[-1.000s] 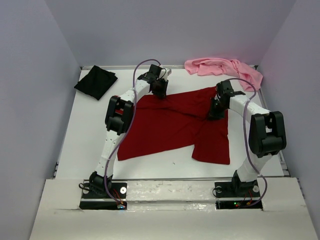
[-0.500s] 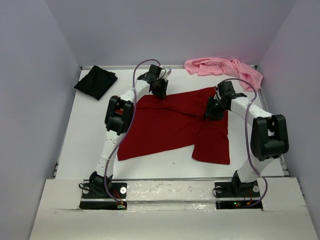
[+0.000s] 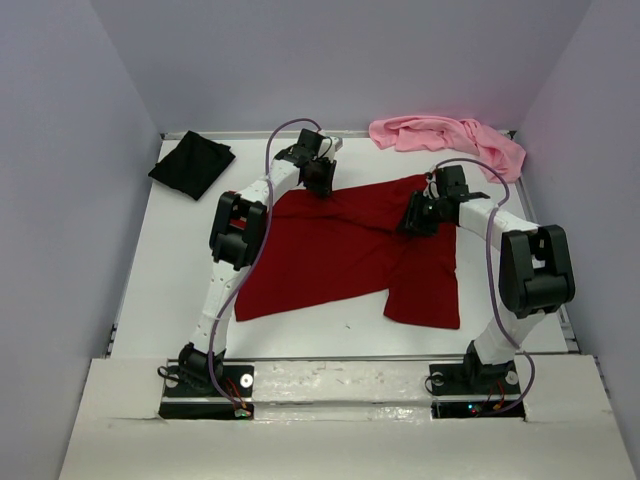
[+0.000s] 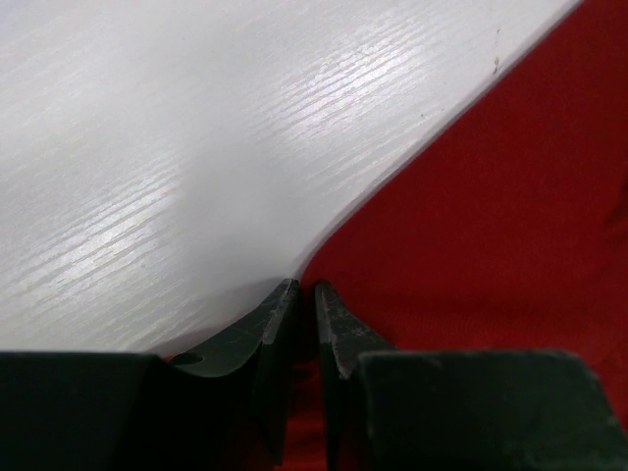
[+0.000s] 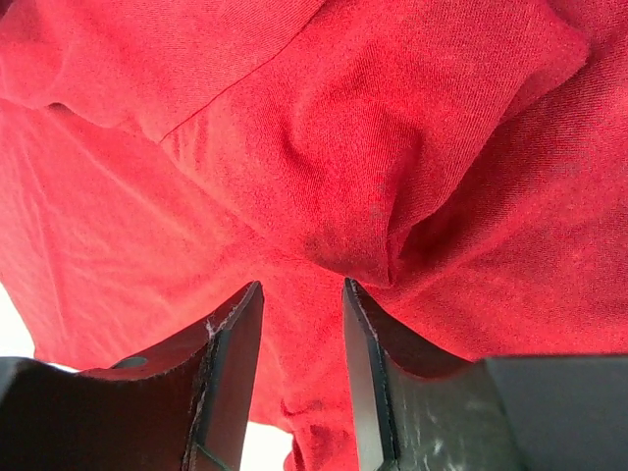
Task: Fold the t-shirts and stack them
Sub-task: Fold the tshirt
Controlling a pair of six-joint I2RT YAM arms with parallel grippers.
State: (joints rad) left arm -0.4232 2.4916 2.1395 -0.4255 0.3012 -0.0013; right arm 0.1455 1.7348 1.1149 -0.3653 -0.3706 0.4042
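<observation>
The dark red t-shirt [image 3: 330,250] lies spread across the middle of the white table [image 3: 175,270], with one flap hanging toward the front right. My left gripper [image 3: 320,180] is at the shirt's back edge, near its middle. In the left wrist view its jaws [image 4: 302,287] are pinched shut on the red hem [image 4: 491,196]. My right gripper [image 3: 415,220] hovers over the shirt's right part, open. In the right wrist view, wrinkled red cloth [image 5: 343,128] lies below its spread fingers [image 5: 301,287]. The black t-shirt [image 3: 192,163] lies folded at the back left. The pink t-shirt [image 3: 450,135] is crumpled at the back right.
Grey walls close in the table on the left, back and right. Bare white table [image 4: 147,147] shows left of the red shirt and in front of it. Both arm bases stand at the near edge.
My right gripper has opened, let go of the red cloth and shifted a little left. The left gripper and the shirts have stayed put.
</observation>
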